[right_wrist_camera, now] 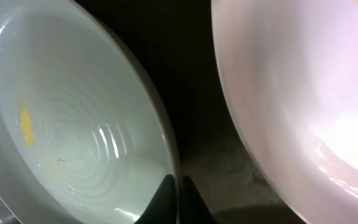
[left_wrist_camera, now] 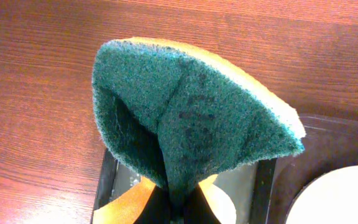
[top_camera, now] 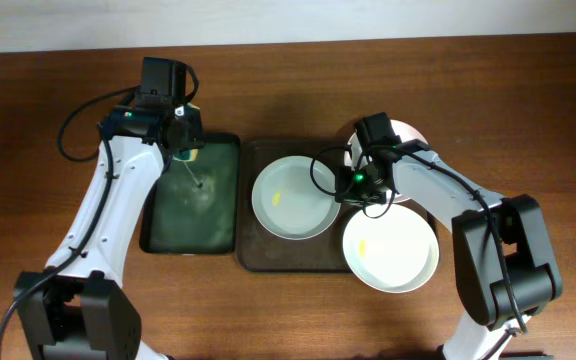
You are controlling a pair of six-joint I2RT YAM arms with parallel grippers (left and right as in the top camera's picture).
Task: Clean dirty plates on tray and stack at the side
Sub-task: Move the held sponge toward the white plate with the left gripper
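The dark brown tray [top_camera: 257, 252] holds a white plate [top_camera: 290, 200] with a small yellow smear. My right gripper [top_camera: 352, 186] is shut on this plate's right rim; the right wrist view shows the fingers [right_wrist_camera: 178, 190] pinching the rim, with the smear [right_wrist_camera: 25, 124] inside. A second smeared plate [top_camera: 390, 250] lies at the tray's lower right corner, partly over its edge. A third plate [top_camera: 409, 134] is mostly hidden under the right arm, and shows pinkish in the right wrist view [right_wrist_camera: 303, 93]. My left gripper [top_camera: 184, 143] is shut on a green and yellow sponge [left_wrist_camera: 185, 106].
A narrower dark green, black-rimmed tray [top_camera: 198, 212] lies left of the brown tray, wet inside, with the sponge held above its far end. It also shows in the left wrist view [left_wrist_camera: 261, 186]. Bare wooden table surrounds both trays.
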